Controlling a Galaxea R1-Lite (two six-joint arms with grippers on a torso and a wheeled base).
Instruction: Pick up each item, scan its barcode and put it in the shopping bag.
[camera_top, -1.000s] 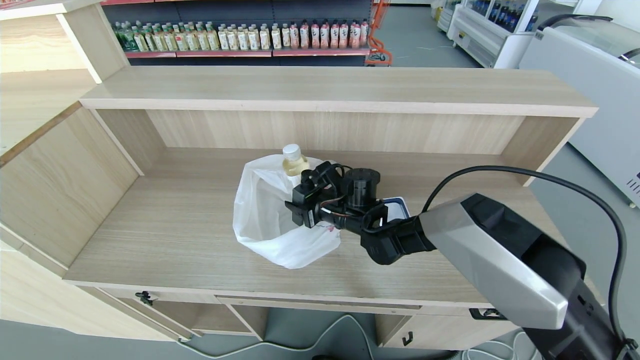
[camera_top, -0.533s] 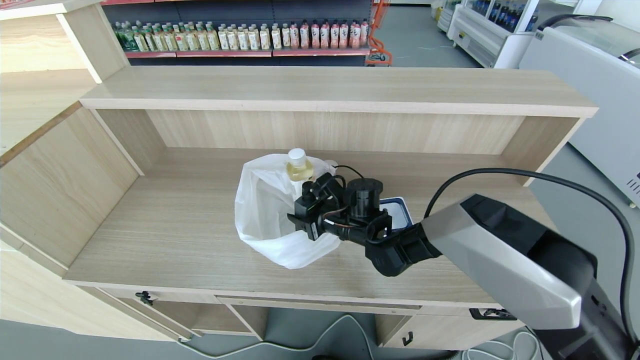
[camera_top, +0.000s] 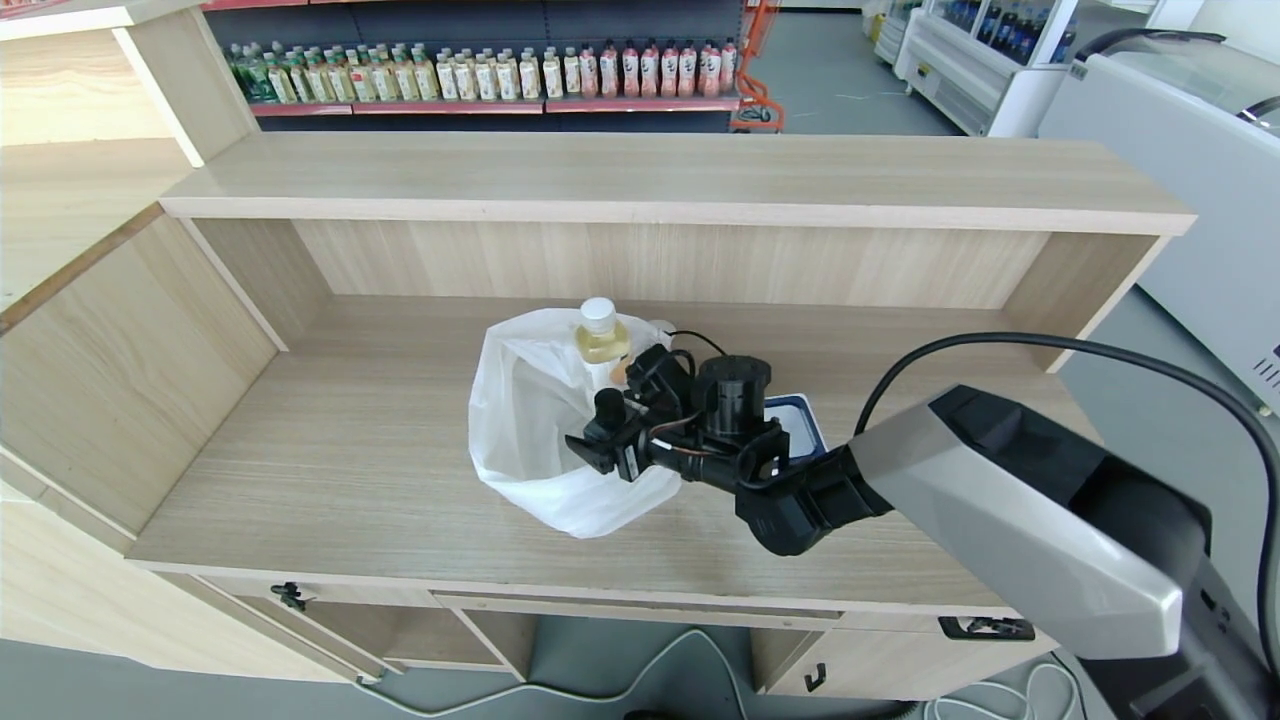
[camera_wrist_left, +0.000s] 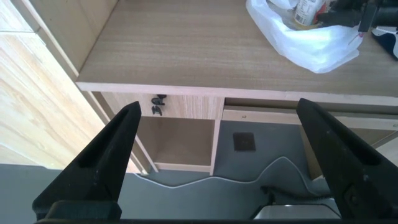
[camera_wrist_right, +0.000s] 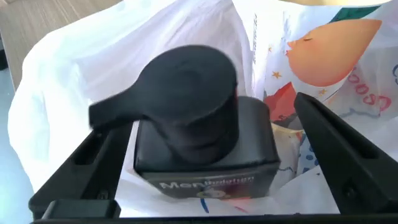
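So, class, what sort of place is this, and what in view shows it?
Probably a supermarket checkout: shelves of bottled drinks behind, glass-topped freezers at the right, a white shopping bag on the wooden counter.

One white shopping bag (camera_top: 525, 440) stands on one bench (camera_top: 330, 470). Two items sit within the bag's mouth: one clear bottle (camera_top: 600, 338) of yellowish drink with a white cap and one dark pump-top bottle (camera_wrist_right: 199, 134). One blue-rimmed scanner (camera_top: 800, 420) lies just beside the bag. On the red shelf (camera_top: 450, 106) behind there is one long row of drink bottles (camera_top: 480, 75), too many and too small to count surely
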